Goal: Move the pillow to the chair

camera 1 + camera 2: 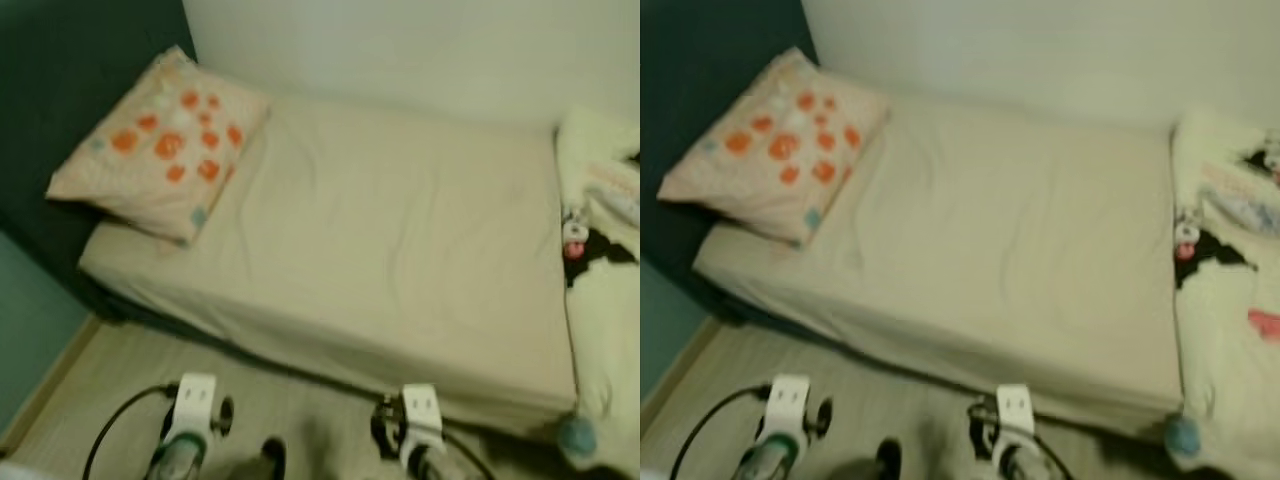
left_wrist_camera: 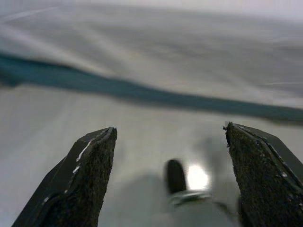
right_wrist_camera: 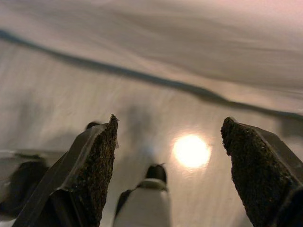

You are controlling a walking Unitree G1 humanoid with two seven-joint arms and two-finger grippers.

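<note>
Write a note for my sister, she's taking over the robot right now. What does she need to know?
Left gripper: open, empty, hanging low over the floor in front of the bed.
Right gripper: open, empty, also low by the bed's near edge.
Pillow, the one with orange flowers: lies at the head of the bed, on the robot's left, untouched.
Done: nothing yet.
Left: reach the pillow, grab it, find the chair and put it there.
</note>
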